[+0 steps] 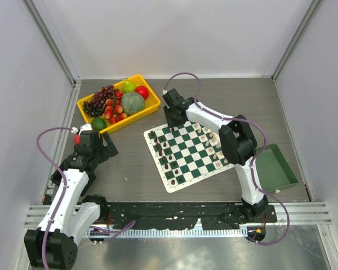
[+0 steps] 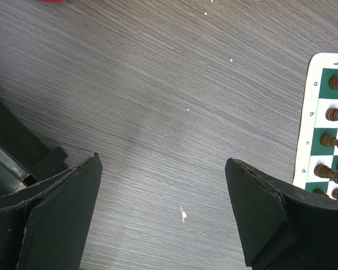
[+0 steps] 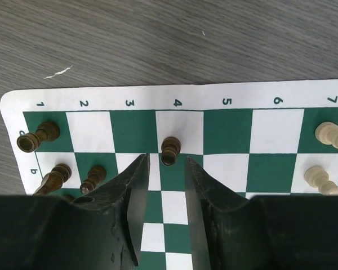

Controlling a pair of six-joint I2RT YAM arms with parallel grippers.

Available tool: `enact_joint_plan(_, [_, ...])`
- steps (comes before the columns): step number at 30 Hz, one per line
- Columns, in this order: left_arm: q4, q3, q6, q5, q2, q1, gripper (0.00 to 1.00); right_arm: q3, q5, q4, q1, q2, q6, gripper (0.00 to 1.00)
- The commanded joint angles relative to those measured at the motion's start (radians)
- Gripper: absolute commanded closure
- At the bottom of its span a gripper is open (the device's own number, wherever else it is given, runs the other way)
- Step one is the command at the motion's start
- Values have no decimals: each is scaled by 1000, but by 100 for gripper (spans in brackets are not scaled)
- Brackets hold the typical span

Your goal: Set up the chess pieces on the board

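Note:
The board (image 1: 187, 152) lies tilted in the middle of the table. Dark chess pieces (image 1: 163, 149) stand along its left side and cream ones (image 1: 214, 143) along its right. My right gripper (image 1: 173, 125) hangs low over the board's far edge. In the right wrist view the right gripper (image 3: 167, 160) is open, jaws a narrow gap apart, and a dark pawn (image 3: 170, 149) stands just past the fingertips, touching neither. Other dark pieces (image 3: 36, 136) stand to its left and cream pieces (image 3: 329, 135) to its right. My left gripper (image 2: 163, 163) is open over bare table, left of the board (image 2: 318, 67).
A yellow basket (image 1: 153, 107) of fruit sits at the back left, close to the board's far corner. A green tray (image 1: 273, 169) lies at the right beside the right arm. Grey walls close in both sides.

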Motion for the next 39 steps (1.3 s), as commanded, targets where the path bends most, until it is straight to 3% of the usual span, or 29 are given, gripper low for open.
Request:
enact_joint_plan(1, [11, 19, 10, -12, 0, 5, 1, 13, -18, 26, -9, 3, -1, 64])
enact_joint_plan(11, [15, 19, 6, -9, 0, 4, 1, 27, -33, 28, -9, 35, -3, 66])
enact_joint_plan(18, [20, 17, 6, -6, 6, 5, 1, 33, -28, 26, -9, 34, -3, 73])
enact_joint_plan(23, [21, 17, 6, -5, 6, 5, 1, 33, -27, 31, -9, 22, -10, 72])
enact_joint_plan(24, [21, 20, 6, -5, 7, 5, 1, 35, -24, 29, -9, 22, -12, 66])
enact_joint_plan(29, [21, 19, 6, -5, 7, 5, 1, 42, -22, 29, -9, 22, -13, 63])
enact_joint_plan(39, [21, 22, 6, 0, 7, 5, 1, 48, -19, 29, -9, 23, -10, 69])
